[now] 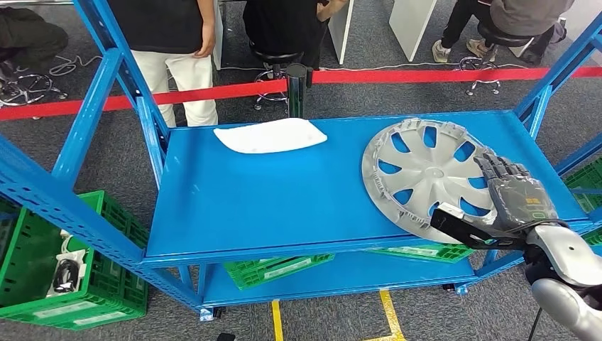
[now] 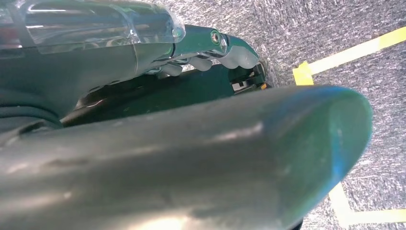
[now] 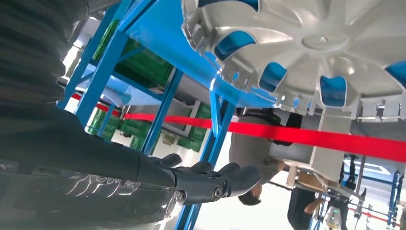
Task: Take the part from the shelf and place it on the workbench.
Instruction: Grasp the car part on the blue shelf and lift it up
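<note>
Silver-grey plastic, the round spoked wheel cover (image 1: 424, 177) lay flat on the right half of the blue metal shelf (image 1: 284, 202), its near edge reaching the shelf's front lip. The robot's right hand (image 1: 512, 197) rested over the cover's right rim, dark fingers (image 1: 497, 167) stretched out and slightly apart across the spokes, the thumb low at the near edge; whether it actually gripped the rim I could not tell. From the left wrist camera, the left hand (image 2: 210, 48) hung over grey carpet with its fingers open, holding nothing. Farther back on the shelf lay a white curved plastic panel (image 1: 271, 135). Green slatted crates (image 1: 50, 273) stood below left, one holding dark cables. Beyond the shelf ran a red barrier tape (image 1: 213, 91), people behind it.
</note>
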Controlling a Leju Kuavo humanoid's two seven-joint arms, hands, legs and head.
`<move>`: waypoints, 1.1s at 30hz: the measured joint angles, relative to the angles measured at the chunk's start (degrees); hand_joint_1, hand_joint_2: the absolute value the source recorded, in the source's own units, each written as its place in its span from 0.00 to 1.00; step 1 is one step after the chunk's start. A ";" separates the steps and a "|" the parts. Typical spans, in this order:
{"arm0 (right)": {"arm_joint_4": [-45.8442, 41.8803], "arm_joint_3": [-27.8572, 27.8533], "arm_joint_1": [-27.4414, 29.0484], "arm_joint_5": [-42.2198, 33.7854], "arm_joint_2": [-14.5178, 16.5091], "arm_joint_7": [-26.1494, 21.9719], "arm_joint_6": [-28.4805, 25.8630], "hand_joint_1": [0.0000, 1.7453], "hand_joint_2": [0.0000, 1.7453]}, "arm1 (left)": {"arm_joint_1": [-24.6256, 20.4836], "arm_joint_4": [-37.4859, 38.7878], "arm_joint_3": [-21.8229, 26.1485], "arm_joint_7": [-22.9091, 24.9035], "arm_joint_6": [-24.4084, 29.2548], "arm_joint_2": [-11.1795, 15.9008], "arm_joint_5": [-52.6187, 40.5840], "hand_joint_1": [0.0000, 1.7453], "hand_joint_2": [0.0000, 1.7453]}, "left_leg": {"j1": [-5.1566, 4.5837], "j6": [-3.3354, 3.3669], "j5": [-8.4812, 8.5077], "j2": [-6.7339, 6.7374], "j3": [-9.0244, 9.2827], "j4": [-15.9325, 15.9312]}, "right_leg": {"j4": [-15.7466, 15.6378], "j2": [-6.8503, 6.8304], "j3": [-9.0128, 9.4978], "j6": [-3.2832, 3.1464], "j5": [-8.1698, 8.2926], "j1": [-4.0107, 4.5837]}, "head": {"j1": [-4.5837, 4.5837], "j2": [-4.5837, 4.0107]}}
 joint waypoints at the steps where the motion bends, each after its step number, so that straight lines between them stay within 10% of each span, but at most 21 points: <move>1: 0.00 0.01 0.07 -0.07 0.00 -0.04 0.08 0.00 1.00 | 0.00 0.00 0.00 0.01 -0.01 0.00 0.00 0.00 0.00 | 0.00 0.04 0.00 0.03 0.01 0.00 | 0.00 0.00 0.00 0.02 0.00 0.01 | 0.00 0.00; 19: 0.02 0.20 0.22 -1.54 0.04 -0.51 0.94 0.00 1.00 | 0.00 0.01 0.00 0.02 -0.01 0.00 -0.02 0.00 0.00 | 0.05 0.05 0.00 0.16 0.09 -0.06 | 0.01 0.06 0.00 0.07 0.01 0.09 | 0.00 0.00; 33: 6.31 12.68 -7.84 -10.33 5.77 -5.11 3.83 0.00 1.00 | -0.03 0.02 -0.97 0.03 -0.85 0.19 -0.95 0.00 0.00 | 0.10 0.05 0.00 0.70 0.23 -0.20 | 0.05 0.51 0.00 0.06 0.01 0.14 | -0.03 0.00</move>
